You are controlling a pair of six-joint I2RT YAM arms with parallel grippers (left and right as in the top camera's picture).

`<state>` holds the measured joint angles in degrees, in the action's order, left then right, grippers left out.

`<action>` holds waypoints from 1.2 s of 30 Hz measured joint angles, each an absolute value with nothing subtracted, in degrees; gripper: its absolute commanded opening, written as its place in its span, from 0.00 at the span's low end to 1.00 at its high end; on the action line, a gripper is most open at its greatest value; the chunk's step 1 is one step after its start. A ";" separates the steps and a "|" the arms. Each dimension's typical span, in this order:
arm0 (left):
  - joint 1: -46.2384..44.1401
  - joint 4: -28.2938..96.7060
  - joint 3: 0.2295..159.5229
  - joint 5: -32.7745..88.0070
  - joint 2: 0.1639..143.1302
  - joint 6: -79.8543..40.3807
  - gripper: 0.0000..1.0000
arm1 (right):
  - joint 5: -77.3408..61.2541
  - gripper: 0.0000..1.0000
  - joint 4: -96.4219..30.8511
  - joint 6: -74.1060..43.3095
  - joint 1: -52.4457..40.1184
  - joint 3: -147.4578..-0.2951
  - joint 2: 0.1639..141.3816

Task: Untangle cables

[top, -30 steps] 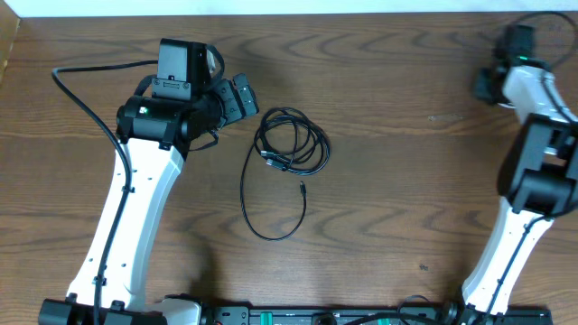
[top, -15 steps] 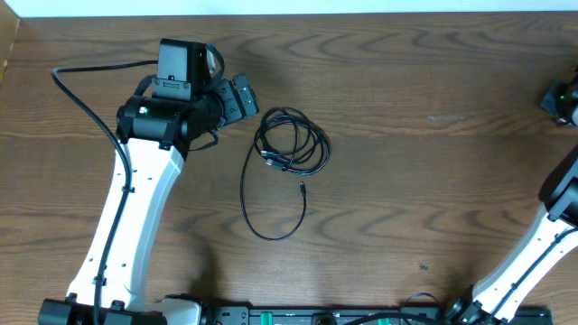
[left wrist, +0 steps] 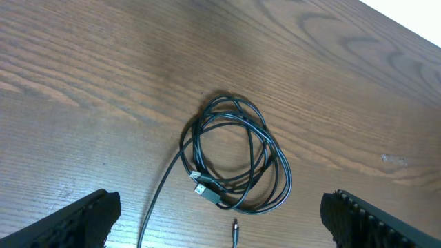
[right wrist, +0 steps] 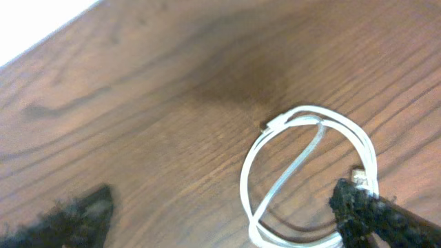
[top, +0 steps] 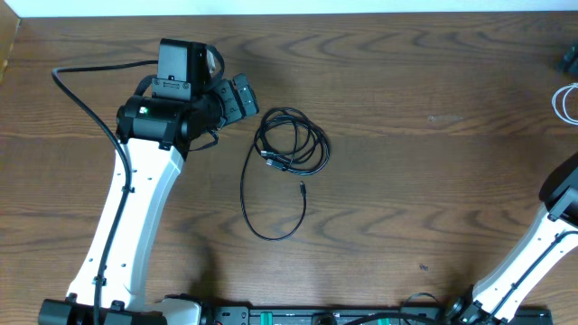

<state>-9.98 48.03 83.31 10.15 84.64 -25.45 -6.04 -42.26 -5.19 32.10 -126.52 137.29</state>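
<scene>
A black cable (top: 291,143) lies coiled at mid-table, and its long tail loops toward the front (top: 271,226). In the left wrist view the same black cable (left wrist: 234,155) lies ahead of my left gripper (left wrist: 220,231), which stands open and empty. From overhead, the left gripper (top: 244,97) is just left of the coil. A white cable (right wrist: 310,179) lies coiled on the wood between the wide-open jaws of my right gripper (right wrist: 220,210). One of the right gripper's fingers (right wrist: 362,207) overlaps the coil's right side. The white cable (top: 567,101) also shows at the overhead view's right edge.
The wooden table (top: 415,181) spreads between the two cables. The left arm (top: 135,208) slants from the front edge toward the back right. The right arm's white link (top: 533,244) rises at the right edge. A black rail (top: 325,316) runs along the front.
My right arm has swung right, mostly out of the overhead view, and its jaws have opened wide. The white cable now rests on the table at the right edge. The left arm has not moved.
</scene>
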 measured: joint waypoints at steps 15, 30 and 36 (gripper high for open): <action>-9.98 48.03 83.31 10.15 84.64 -25.45 0.98 | -20.93 0.99 -68.07 -2.20 11.60 -134.85 124.95; -9.98 47.72 83.31 10.15 84.64 -25.45 0.98 | -22.50 0.99 -68.58 -0.86 -11.22 -122.98 124.99; -9.98 47.64 83.29 10.15 84.64 -25.45 0.99 | -23.18 0.94 -63.09 -1.30 -13.78 -112.92 125.01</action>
